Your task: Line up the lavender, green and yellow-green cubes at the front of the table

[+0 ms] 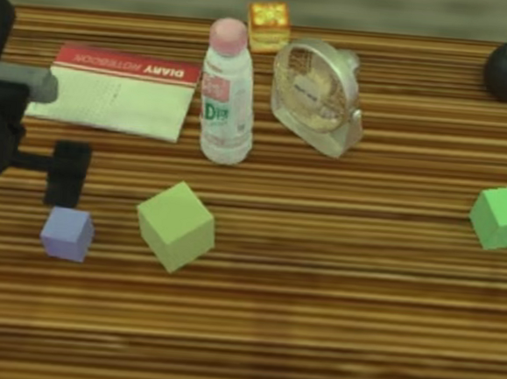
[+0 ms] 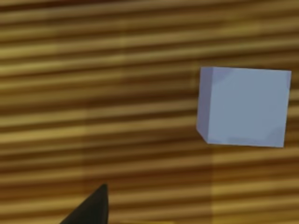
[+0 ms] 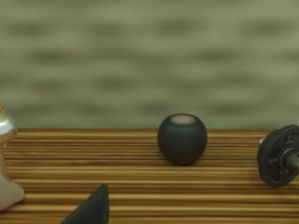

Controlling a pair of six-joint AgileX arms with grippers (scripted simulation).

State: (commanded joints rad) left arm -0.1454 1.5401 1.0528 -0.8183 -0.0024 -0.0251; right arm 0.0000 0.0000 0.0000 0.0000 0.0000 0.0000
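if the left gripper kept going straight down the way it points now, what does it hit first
Probably bare table, not a cube. The left wrist view looks down at striped wood, with the lavender cube off to one side of centre. From above, the left gripper sits just behind that cube. Depth is unclear, so it might clip the cube's edge.

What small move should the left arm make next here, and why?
Probably shift the left gripper a little toward the front of the table and lower it over the lavender cube. In the top view it sits just behind that cube, and in the left wrist view the cube lies off-centre, apart from the fingertip. Nothing is held yet.
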